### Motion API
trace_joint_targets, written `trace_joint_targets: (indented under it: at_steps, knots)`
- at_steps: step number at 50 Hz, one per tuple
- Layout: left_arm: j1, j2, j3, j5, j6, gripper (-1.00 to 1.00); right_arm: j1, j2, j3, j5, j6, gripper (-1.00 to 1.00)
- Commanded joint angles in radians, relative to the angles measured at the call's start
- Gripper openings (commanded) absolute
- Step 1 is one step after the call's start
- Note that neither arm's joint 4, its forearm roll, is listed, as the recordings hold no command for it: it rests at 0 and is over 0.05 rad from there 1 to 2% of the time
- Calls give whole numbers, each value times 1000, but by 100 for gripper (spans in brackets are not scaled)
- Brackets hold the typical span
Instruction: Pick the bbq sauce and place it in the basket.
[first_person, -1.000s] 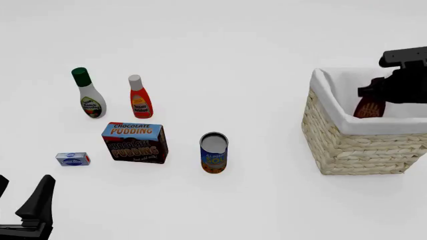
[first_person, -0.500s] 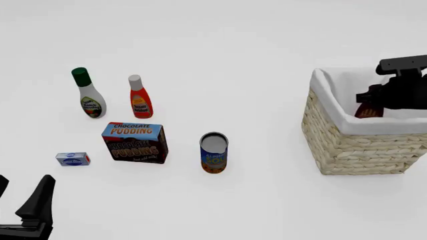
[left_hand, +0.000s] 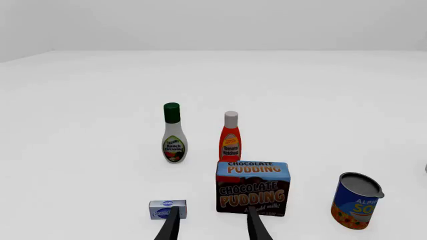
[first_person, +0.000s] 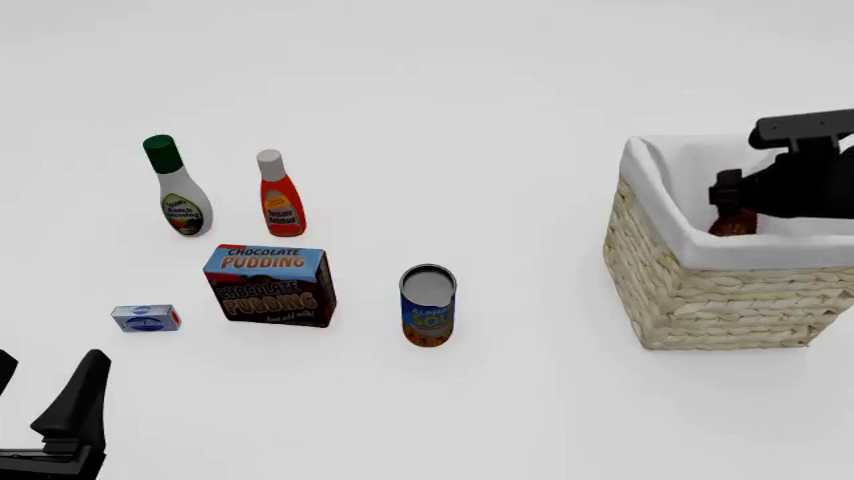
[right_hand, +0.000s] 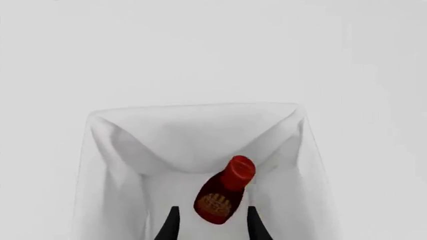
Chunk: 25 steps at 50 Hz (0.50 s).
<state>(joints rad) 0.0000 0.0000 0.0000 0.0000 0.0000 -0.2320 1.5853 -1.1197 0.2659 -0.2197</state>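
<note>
The bbq sauce (right_hand: 223, 192), a dark red-brown bottle with a red cap, lies tilted inside the basket (first_person: 707, 300) against its white cloth lining (right_hand: 193, 135). From the front only a small part of the bbq sauce (first_person: 731, 224) shows above the rim. My right gripper (first_person: 737, 195) hangs open over the basket, and its fingers (right_hand: 171, 225) stand apart on either side of the bottle without touching it. My left gripper (first_person: 47, 405) is open and empty low at the near left of the table.
On the left stand a white bottle with a green cap (first_person: 175, 187), an orange-red bottle with a white cap (first_person: 279, 194), a chocolate pudding box (first_person: 270, 285), a small blue-white packet (first_person: 144, 318) and a soup can (first_person: 427, 305).
The bbq sauce has dropped out of my right gripper and sunk deeper into the basket. The right gripper stayed above the basket. The left arm has not moved.
</note>
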Motion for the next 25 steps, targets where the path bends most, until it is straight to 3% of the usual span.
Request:
trace_joint_targets:
  at_steps: [1, 25]
  knots:
    - [0, 0, 0, 0, 0, 100, 5, -8, -4, 6, 6, 100]
    - [0, 0, 0, 0, 0, 100, 37, -91, -98, 104, 4, 100]
